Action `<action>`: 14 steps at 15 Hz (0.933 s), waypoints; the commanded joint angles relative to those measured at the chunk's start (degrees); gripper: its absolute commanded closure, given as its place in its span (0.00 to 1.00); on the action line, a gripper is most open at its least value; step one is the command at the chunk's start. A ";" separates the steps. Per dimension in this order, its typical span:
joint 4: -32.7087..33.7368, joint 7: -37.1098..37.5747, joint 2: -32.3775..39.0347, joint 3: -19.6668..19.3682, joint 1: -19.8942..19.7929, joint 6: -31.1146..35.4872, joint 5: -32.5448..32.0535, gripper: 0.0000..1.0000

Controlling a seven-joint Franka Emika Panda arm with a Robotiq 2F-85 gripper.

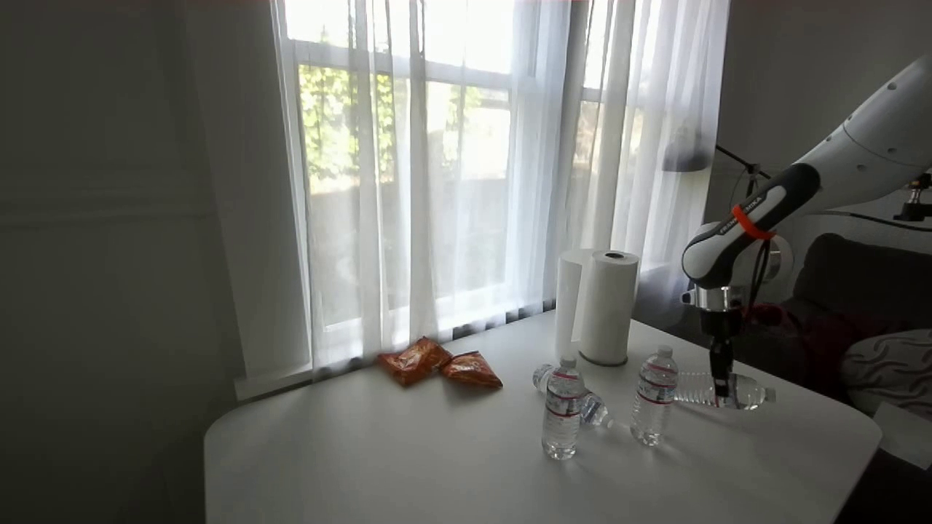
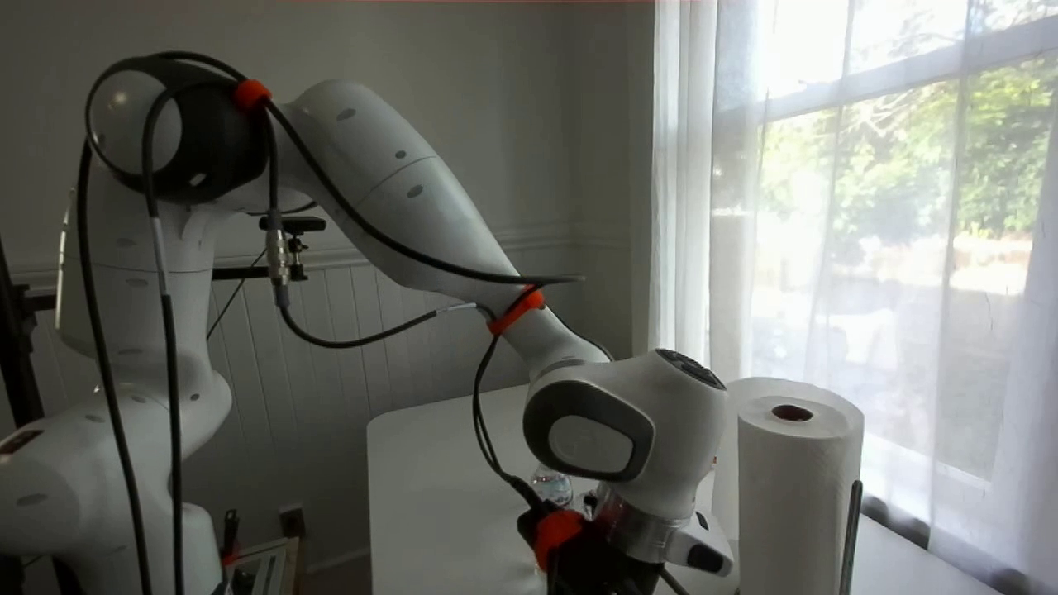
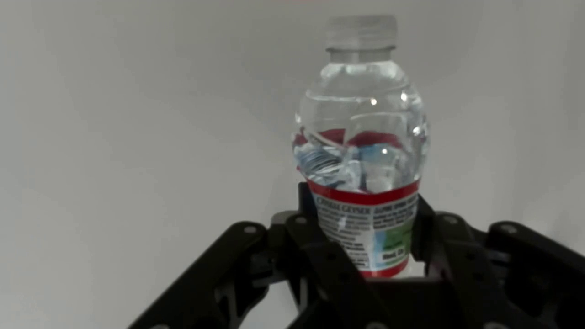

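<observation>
Gripping bottle [image 3: 363, 151], claw [image 3: 365, 217] partly closed

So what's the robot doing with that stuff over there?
The robot arm has its gripper closed on a bottle, one finger at each side of the label. The bottle is on its side, lifted slightly off the table. Two standing bottles are nearby, and another lying bottle is partly behind one of them. A paper roll and two orange bags sit by the curtain.
</observation>
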 commanded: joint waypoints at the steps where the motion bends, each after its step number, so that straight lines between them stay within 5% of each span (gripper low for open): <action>1: 5.67 1.92 0.68 -0.78 -1.03 -12.55 1.29 0.79; 10: 19.53 9.34 8.68 -1.83 -5.12 -37.29 10.06 0.79; 11: 14.95 7.07 6.27 -1.34 -4.14 -31.99 7.05 0.54; 14: 17.55 8.55 8.54 -1.30 -5.11 -33.99 8.28 0.54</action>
